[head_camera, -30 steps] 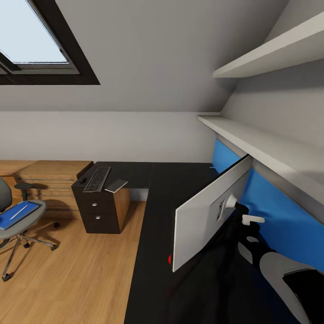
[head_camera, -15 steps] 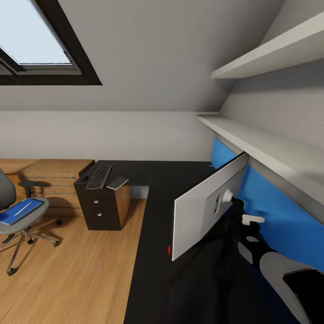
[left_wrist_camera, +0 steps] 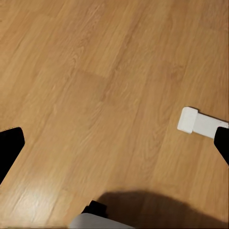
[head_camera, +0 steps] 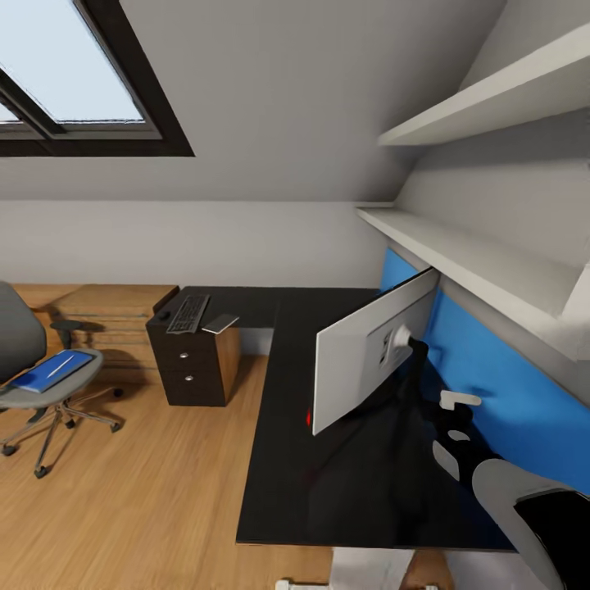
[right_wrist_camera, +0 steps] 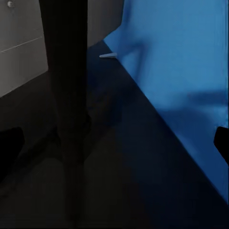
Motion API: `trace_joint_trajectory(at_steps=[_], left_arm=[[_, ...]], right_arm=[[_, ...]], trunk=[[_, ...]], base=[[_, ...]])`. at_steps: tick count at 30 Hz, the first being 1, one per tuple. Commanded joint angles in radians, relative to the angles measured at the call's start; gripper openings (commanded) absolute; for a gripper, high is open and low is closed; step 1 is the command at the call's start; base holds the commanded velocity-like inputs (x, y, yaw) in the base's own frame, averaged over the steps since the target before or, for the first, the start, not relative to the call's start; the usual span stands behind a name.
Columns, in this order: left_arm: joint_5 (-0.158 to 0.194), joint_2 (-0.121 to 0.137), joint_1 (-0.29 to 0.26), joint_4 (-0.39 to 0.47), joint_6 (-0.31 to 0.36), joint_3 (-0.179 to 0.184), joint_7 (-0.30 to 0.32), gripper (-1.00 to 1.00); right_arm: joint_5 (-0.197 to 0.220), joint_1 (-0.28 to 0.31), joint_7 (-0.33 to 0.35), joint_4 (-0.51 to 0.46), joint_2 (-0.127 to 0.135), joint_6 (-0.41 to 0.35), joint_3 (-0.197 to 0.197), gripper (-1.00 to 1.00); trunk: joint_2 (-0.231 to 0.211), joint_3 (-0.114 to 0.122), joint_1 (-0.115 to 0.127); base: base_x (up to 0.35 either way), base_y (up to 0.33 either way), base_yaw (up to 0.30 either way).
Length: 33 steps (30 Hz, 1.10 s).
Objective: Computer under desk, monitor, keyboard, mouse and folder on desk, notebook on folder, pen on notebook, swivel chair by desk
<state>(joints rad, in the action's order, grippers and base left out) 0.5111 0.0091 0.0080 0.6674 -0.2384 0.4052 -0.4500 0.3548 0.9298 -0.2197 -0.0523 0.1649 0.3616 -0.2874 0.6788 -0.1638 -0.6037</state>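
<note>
Standing on black surface (head_camera: pixel 287 426) near blue wall panel (head_camera: pixel 492 369), monitor (head_camera: pixel 360 360) back-facing, both claws spread, right claw (right_wrist_camera: pixel 114 143) at monitor stand (right_wrist_camera: pixel 64 95), folder (head_camera: pixel 51 370) on swivel chair (head_camera: pixel 33 377) far left.

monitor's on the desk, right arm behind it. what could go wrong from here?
1. The wide flat monitor stands angled on the glossy black L-shaped desk, its lower corner near the front edge; a nudge from the right arm beside its stand could tip it.
2. The slim grey keyboard and small grey-white notebook sit on the far wing, the notebook at the edge, where it could slide off.
</note>
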Motion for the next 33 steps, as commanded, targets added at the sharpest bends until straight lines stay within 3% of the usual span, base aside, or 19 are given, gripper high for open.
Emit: trace_joint_trajectory(at_steps=[1,9,15,18,19,25,26,29,31,33], left_arm=[[0.01,0.001,0.0,0.001,-0.006,0.006,-0.006,1.0],[0.01,0.002,0.0,0.001,-0.005,0.006,-0.006,1.0],[0.011,0.002,0.0,-0.022,-0.007,0.006,-0.006,1.0],[0.011,0.002,0.0,-0.029,-0.009,0.006,-0.007,1.0],[0.012,0.003,0.0,-0.032,-0.01,0.006,-0.007,1.0],[0.012,0.011,0.0,-0.034,-0.01,0.006,-0.007,1.0],[0.012,0.012,0.0,-0.034,-0.01,0.006,-0.007,1.0],[0.012,0.013,0.0,-0.034,-0.01,0.006,-0.007,1.0],[0.012,0.013,0.0,-0.034,-0.011,0.006,-0.007,1.0],[0.012,0.013,0.0,-0.034,-0.011,0.006,-0.007,1.0]], right_arm=[[0.007,0.001,-0.003,0.0,0.0,0.002,-0.009,1.0],[0.01,0.001,-0.007,0.0,-0.014,-0.008,-0.009,1.0],[0.007,0.001,-0.012,-0.013,-0.075,-0.011,-0.008,1.0],[0.007,0.001,-0.022,-0.06,-0.1,-0.017,-0.005,1.0],[0.007,0.001,-0.062,-0.106,-0.115,-0.04,-0.004,1.0],[0.007,-0.012,-0.122,-0.171,-0.128,-0.064,-0.005,1.0],[0.006,-0.023,-0.126,-0.197,-0.132,-0.073,-0.005,1.0],[0.003,-0.123,-0.196,-0.423,-0.135,-0.193,-0.003,1.0],[-0.014,-0.224,-0.272,-0.633,-0.131,-0.295,-0.003,1.0],[-0.031,-0.284,-0.305,-0.741,-0.127,-0.342,-0.003,1.0]], trunk=[[0.001,-0.001,0.0],[0.001,-0.001,0.0],[0.001,-0.001,0.0],[0.001,-0.001,0.0],[0.001,-0.001,0.0],[0.001,-0.001,0.0],[0.001,-0.001,0.0],[0.001,-0.001,0.0],[0.001,-0.001,0.0],[0.001,-0.001,0.0]], base=[[-0.309,0.079,0.0],[-0.27,0.147,0.0],[-0.057,0.037,0.0],[-0.009,0.006,0.0],[-0.002,0.001,0.0],[0.0,0.0,0.0],[0.0,0.0,0.0],[0.0,0.0,0.0],[0.0,0.0,0.0],[0.0,0.0,0.0]])
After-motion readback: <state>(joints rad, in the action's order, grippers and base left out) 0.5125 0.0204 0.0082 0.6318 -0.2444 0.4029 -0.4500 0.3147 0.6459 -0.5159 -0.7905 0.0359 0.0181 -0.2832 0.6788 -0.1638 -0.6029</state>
